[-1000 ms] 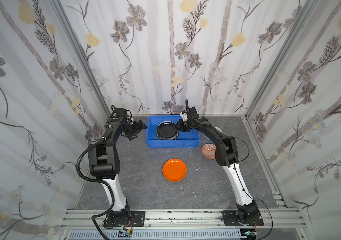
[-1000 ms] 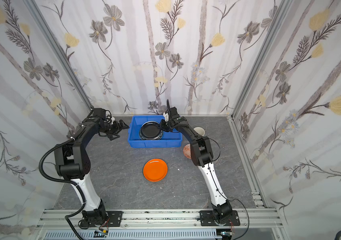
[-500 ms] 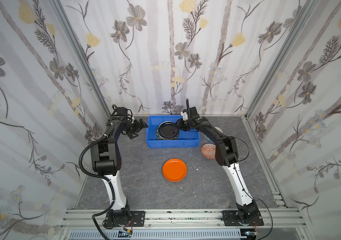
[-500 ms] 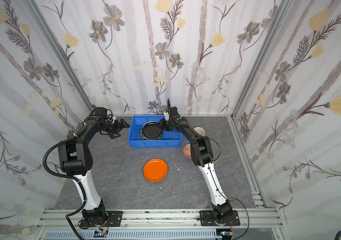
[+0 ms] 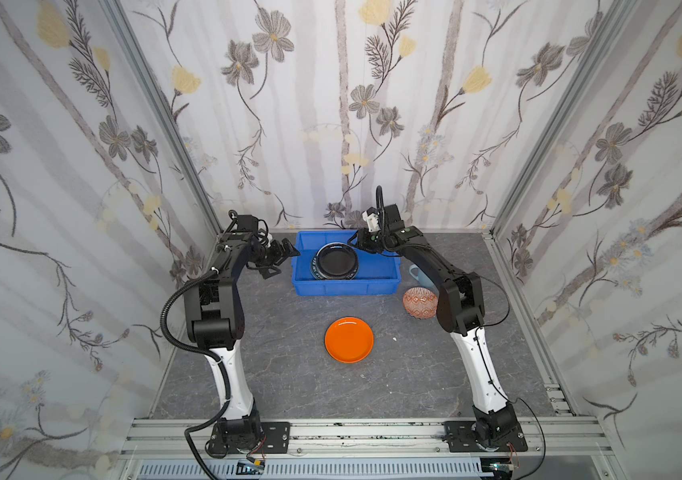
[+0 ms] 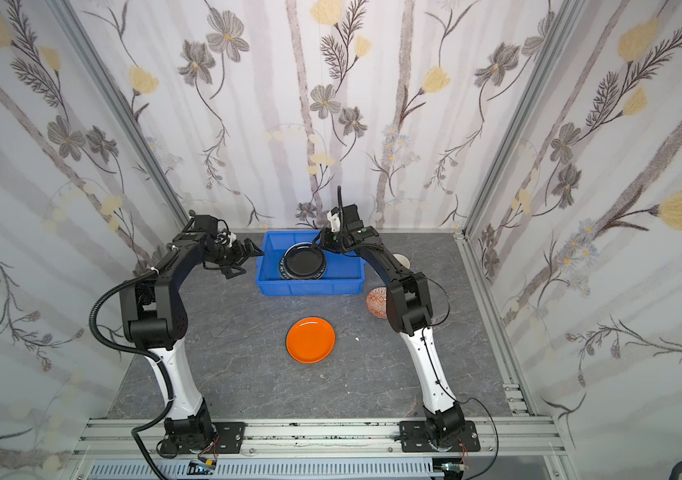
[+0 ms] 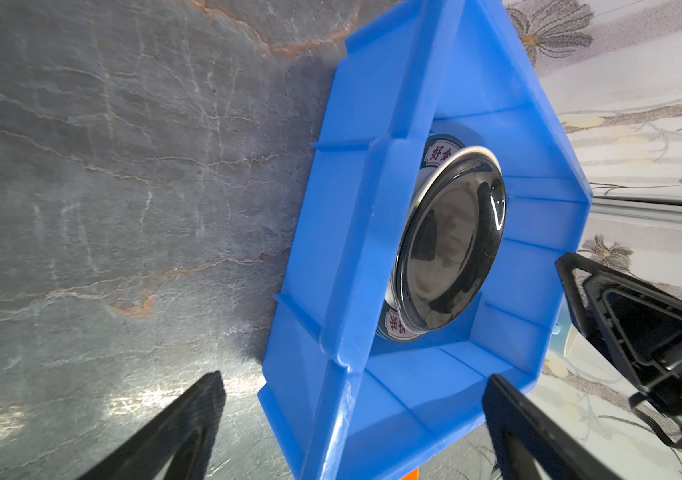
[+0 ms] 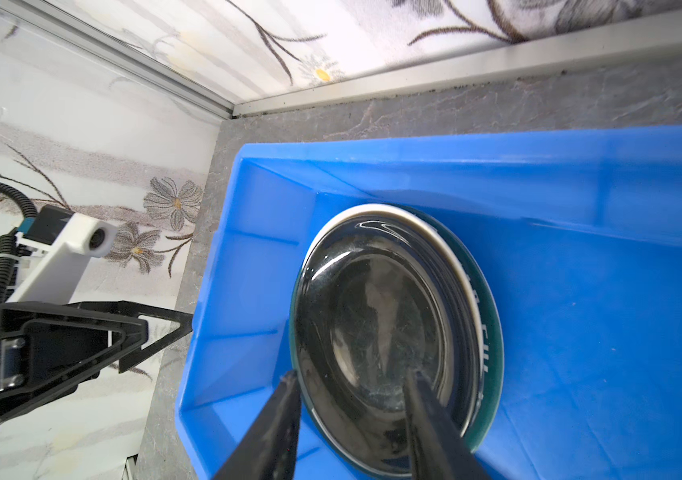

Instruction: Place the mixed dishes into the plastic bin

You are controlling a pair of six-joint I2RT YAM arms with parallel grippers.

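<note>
right pincer (image 8: 354, 374), part-spread and clear above the dark plate (image 8: 372, 299) in the bin (image 8: 622, 208), should keep rising straight, clear of it; left pincer (image 5: 283, 261) hangs spread alongside.

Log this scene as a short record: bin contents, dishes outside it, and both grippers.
bin: blue, at the back of the table, holds stacked plates
top of stack: dark glass plate
beneath: teal plate, a white rim showing between them
outside bin: orange plate, bowl, mug partly hidden
left gripper: open, empty, beside the bin's left end
right gripper: open, fingers clear above the glass plate
</note>
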